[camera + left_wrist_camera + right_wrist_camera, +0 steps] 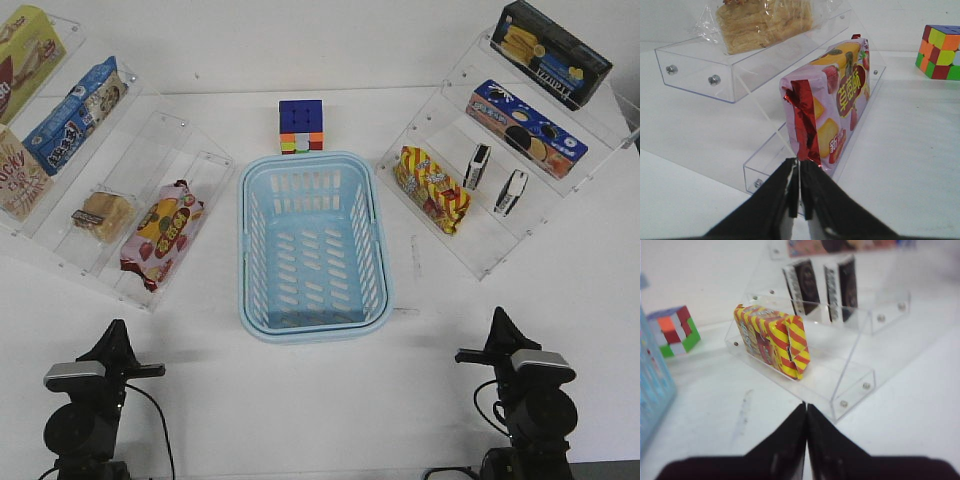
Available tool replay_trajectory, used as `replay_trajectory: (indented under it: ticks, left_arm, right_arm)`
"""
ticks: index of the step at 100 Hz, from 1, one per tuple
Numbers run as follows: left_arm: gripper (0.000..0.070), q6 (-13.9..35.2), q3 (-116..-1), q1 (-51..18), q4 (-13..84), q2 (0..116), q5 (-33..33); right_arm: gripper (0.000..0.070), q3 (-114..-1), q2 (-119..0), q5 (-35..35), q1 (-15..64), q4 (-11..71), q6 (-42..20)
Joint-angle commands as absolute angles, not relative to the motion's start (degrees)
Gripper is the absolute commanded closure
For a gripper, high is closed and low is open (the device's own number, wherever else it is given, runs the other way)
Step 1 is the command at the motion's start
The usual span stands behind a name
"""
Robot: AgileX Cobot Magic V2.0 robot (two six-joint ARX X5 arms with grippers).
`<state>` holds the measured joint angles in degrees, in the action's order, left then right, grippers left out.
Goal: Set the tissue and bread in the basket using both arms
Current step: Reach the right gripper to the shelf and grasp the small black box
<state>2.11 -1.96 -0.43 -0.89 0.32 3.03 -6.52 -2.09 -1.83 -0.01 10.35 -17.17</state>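
The light-blue basket [313, 246] stands empty in the middle of the table; its edge shows in the right wrist view [652, 390]. The wrapped bread [102, 215] lies on the middle step of the left clear rack, and shows in the left wrist view [765, 22]. Two black tissue packs [478, 166] [511, 192] stand on the right rack's middle step, also in the right wrist view [805, 286] [845, 287]. My left gripper [114, 330] [799, 167] is shut and empty near the table's front left. My right gripper [498, 318] [806, 407] is shut and empty at the front right.
A pink-and-red snack packet [161, 233] [832, 107] lies on the left rack's lowest step. A red-and-yellow striped packet [431, 188] [772, 340] lies on the right rack's lowest step. A Rubik's cube [301, 127] stands behind the basket. Boxes fill the racks' upper steps.
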Motion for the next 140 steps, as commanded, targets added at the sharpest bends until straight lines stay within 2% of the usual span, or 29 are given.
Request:
replay_trajectory:
  ticks: [1,10,16,19,23,27,31,35,75,95,98,101,114,133,140]
  left_arm:
    - [0.0699,2.22,-0.82,-0.38,-1.76,0.27,3.01]
    - [0.0699,2.22,-0.82,-0.38,-1.78,0.27,3.01]
    - [0.0699,2.22,-0.82,-0.38,-1.78,0.27,3.01]
    - [0.0699,2.22,-0.82,-0.38,-1.78,0.27,2.98]
    - [0.0699,2.22,-0.82,-0.38,-1.78,0.27,3.01]
    - [0.0699,2.22,-0.82,-0.38,-1.78,0.27,3.01]
    - [0.0699,2.22,-0.82,-0.38,-1.78,0.27,3.01]
    - [0.0699,2.22,-0.82,-0.38,-1.76,0.27,3.01]
    - [0.0699,2.22,-0.82,-0.38,-1.78,0.27,2.98]
    - [0.0699,2.22,-0.82,-0.38,-1.78,0.27,3.01]
    - [0.0699,2.22,-0.82,-0.38,-1.78,0.27,3.01]
    - [0.0699,2.22,-0.82,-0.38,-1.78,0.27,3.01]
    - [0.0699,2.22,-0.82,-0.38,-1.78,0.27,3.01]
    - [0.0699,2.22,-0.82,-0.38,-1.8,0.27,3.01]
    - [0.0699,2.22,-0.82,-0.38,-1.78,0.27,3.01]
  right_arm:
    - [0.07,-11.79,-4.82,-3.05,0.01,10.87,-22.26]
    - [0.07,-18.83,-11.99,-5.74,-0.01,13.21,-21.56]
    - [0.0697,-23.59,-17.8,-6.04,-0.03,14.15,-18.85]
    - [0.0672,-25.87,-20.82,-6.07,-0.01,14.31,-17.26]
    - [0.0571,-28.86,-24.77,-5.93,-0.01,14.81,-15.62]
    - [0.0387,-32.18,-29.17,-5.98,-0.01,15.59,-14.26]
    - [0.0255,-34.89,-32.86,-6.02,-0.03,16.25,-13.47]
    - [0.0221,-37.19,-36.21,-6.13,-0.03,16.82,-13.04]
    - [0.0229,-59.57,-71.29,-6.0,-3.51,16.36,-8.49]
    - [0.0236,-65.93,-82.13,-5.91,-5.15,16.25,-7.66]
    - [0.0265,-66.46,-83.33,-5.91,-5.32,16.1,-7.68]
    - [0.0321,-66.83,-84.44,-5.89,-5.52,15.68,-7.66]
    - [0.07,-67.59,-86.5,-5.82,-6.33,13.72,-7.6]
    - [0.07,-68.38,-81.08,-5.67,-6.37,14.2,-5.93]
    - [0.07,-68.38,-76.88,-2.26,-6.0,14.59,-6.2]
